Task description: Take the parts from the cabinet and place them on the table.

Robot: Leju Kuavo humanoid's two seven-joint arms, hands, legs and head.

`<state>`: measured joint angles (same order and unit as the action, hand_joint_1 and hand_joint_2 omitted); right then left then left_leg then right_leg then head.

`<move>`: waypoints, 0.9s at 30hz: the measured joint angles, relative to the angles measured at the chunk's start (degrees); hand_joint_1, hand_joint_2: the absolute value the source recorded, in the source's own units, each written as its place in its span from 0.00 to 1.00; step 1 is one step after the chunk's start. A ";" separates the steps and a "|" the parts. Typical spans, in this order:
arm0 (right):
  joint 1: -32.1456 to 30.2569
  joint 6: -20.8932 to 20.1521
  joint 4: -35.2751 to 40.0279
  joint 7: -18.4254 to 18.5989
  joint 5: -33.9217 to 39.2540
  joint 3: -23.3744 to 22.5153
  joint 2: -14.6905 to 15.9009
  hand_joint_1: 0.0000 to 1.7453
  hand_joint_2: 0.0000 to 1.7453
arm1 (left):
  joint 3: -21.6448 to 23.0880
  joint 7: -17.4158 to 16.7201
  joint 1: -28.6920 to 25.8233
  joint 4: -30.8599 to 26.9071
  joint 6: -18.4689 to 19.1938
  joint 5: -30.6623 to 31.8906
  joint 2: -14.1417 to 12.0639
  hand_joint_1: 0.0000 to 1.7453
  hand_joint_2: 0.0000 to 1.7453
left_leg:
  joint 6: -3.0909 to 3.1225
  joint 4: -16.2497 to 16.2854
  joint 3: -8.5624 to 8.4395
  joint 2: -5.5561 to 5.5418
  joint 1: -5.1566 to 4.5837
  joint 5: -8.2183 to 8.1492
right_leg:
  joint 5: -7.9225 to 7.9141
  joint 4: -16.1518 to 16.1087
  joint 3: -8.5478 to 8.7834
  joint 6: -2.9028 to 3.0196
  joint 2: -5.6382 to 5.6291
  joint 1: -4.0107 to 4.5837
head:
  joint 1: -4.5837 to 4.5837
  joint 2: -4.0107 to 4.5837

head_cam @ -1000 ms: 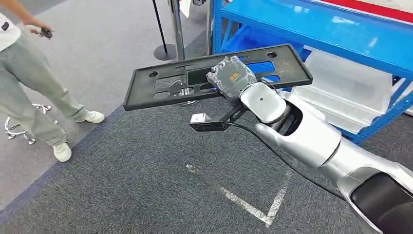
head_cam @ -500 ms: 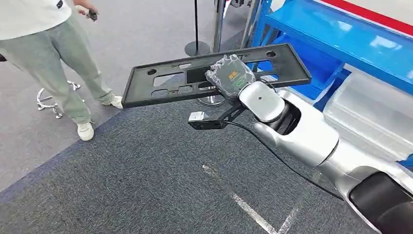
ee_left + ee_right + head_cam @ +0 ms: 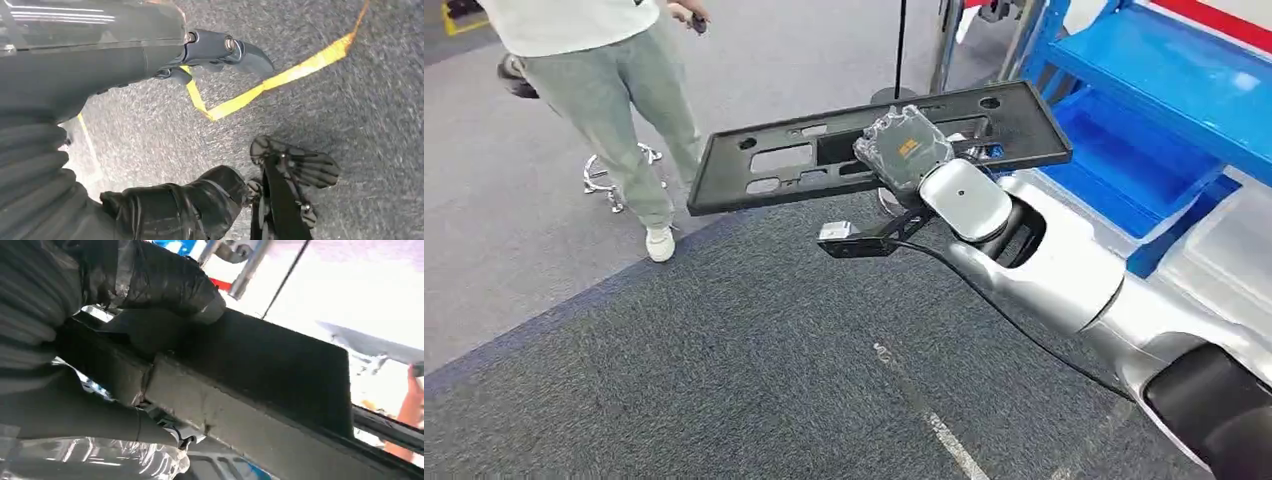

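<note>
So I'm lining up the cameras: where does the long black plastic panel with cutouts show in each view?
Head view: long black plastic panel, upper centre, held by the right hand.
Right wrist view: panel's dark edge runs across, under the fingers.
Left wrist view: not in it.
Shared landmark: right hand.

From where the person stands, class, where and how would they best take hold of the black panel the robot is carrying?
Probably the free left end of the black panel, which points toward the person. The right hand grips near the panel's middle, so that end is clear. The panel is flat and thin with cut-outs: fingers under, thumb on top, clamping its long edge.
</note>
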<state>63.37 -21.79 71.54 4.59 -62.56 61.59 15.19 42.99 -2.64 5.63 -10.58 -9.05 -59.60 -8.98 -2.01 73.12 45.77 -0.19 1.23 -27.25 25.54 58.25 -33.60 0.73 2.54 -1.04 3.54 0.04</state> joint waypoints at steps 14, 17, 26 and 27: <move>10.53 -4.77 -1.20 0.94 4.90 -0.24 2.45 0.92 1.00 | 0.00 0.20 0.06 0.02 0.44 -0.72 -0.39 0.00 1.00 | 3.76 -14.47 -7.73 -2.51 -0.59 4.81 | 9.04 18.45 -8.22 -2.33 -2.66 0.53 | -0.55 0.00; 10.97 -4.83 -1.49 1.12 5.07 -0.22 2.89 0.92 1.00 | 0.00 0.20 -0.04 0.02 0.52 -0.74 -0.37 0.00 1.00 | 3.50 -13.98 -7.86 -5.06 -0.44 4.57 | 1.80 8.86 -5.06 -2.14 -3.19 0.18 | -0.61 0.00; 13.57 -5.27 -2.10 1.84 5.69 -0.13 3.39 0.92 1.00 | 0.02 0.33 -0.25 0.02 0.85 -1.35 -0.61 0.00 1.00 | 0.67 -7.86 -3.88 -1.33 -0.54 1.65 | 0.02 1.23 -1.18 -0.37 -3.24 -0.25 | -0.02 0.00; 13.77 -5.34 -2.12 1.88 5.69 -0.13 3.41 0.92 1.00 | 0.00 0.37 -0.15 0.02 0.85 -1.40 -0.68 0.00 1.00 | 0.46 -3.31 -1.71 -0.48 -0.34 -0.28 | 0.12 1.24 -1.07 -0.18 -2.52 -0.04 | 0.02 0.00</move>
<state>77.14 -27.12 69.42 6.47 -56.87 61.46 18.60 42.99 -2.27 5.48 -10.56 -8.20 -61.00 -9.66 -1.54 69.81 44.06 -0.66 0.88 -27.53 25.65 59.49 -34.67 0.54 0.02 -1.09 3.56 0.04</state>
